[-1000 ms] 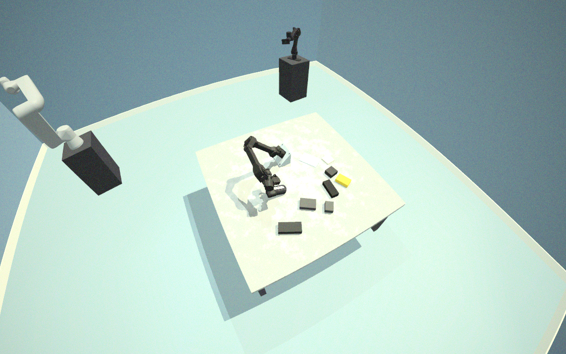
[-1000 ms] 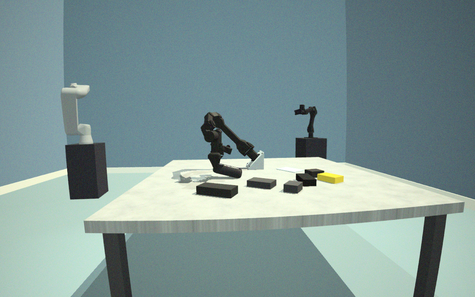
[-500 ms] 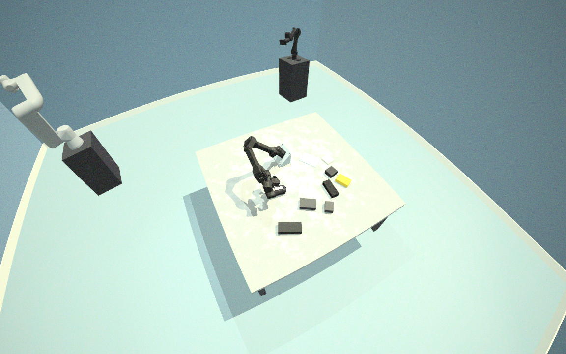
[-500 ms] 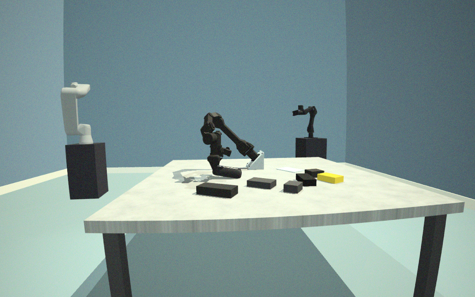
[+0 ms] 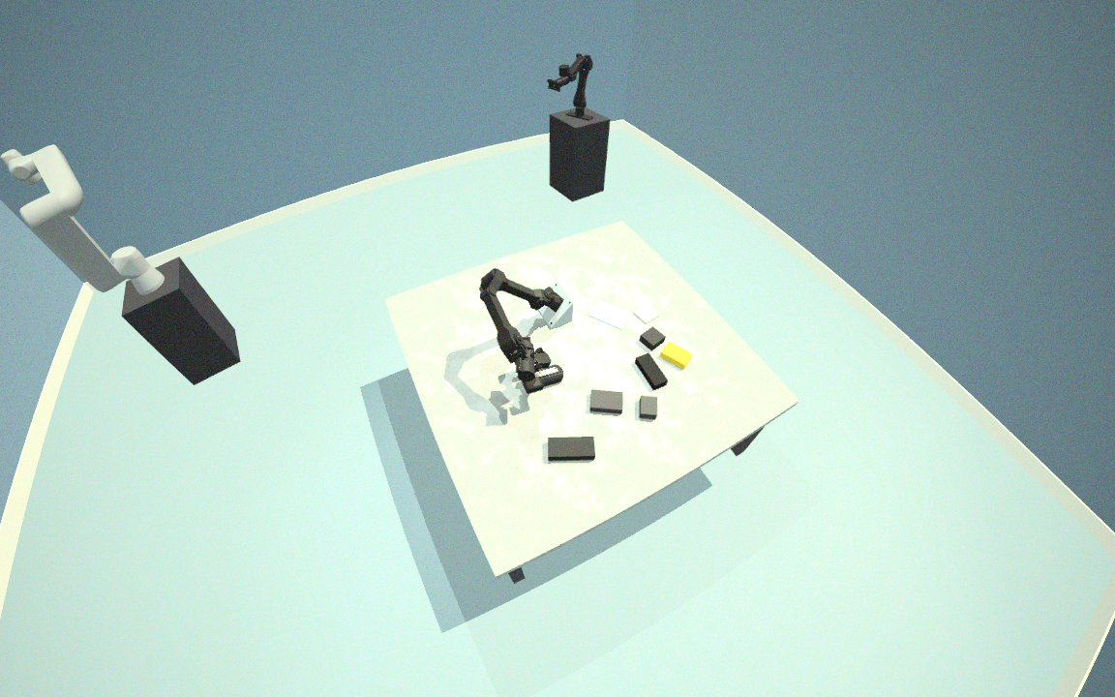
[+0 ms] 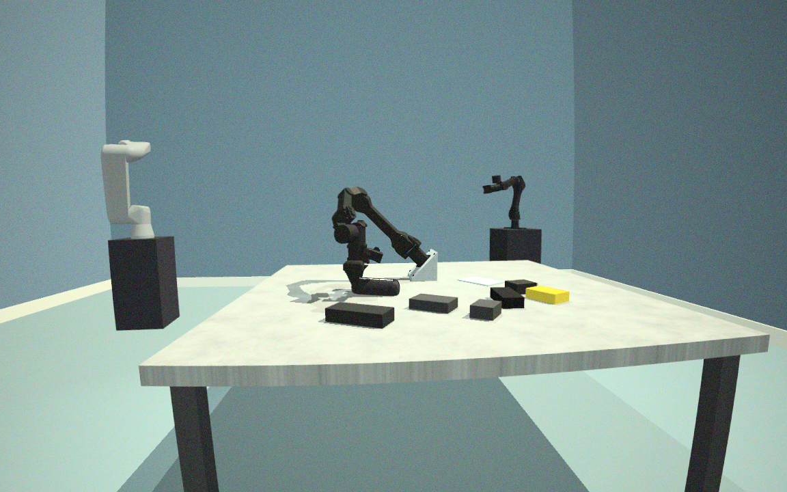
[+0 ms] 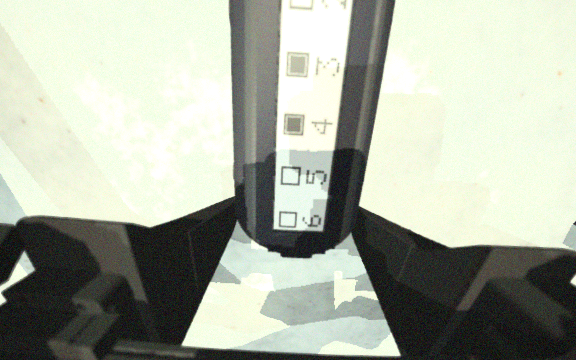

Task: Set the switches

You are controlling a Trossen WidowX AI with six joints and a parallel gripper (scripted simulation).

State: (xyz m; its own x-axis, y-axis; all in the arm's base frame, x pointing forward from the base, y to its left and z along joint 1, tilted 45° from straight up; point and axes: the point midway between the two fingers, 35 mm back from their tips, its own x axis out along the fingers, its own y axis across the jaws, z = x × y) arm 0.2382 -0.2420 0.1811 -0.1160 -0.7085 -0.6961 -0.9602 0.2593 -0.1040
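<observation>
Low at the worktop, the pincer is grasping the label-up controller unit by its "6" end, likely stiff, smooth-sided, levering heavily, mid-flanks probably offering steadier hold.

The arm is matte black, with chunky, angular joints; its white wedge-shaped mount shows small dark holes.

A yellow block sits on the bench beside several dark blocks. A pale robot arm stands on a dark pedestal, well apart from the bench
</observation>
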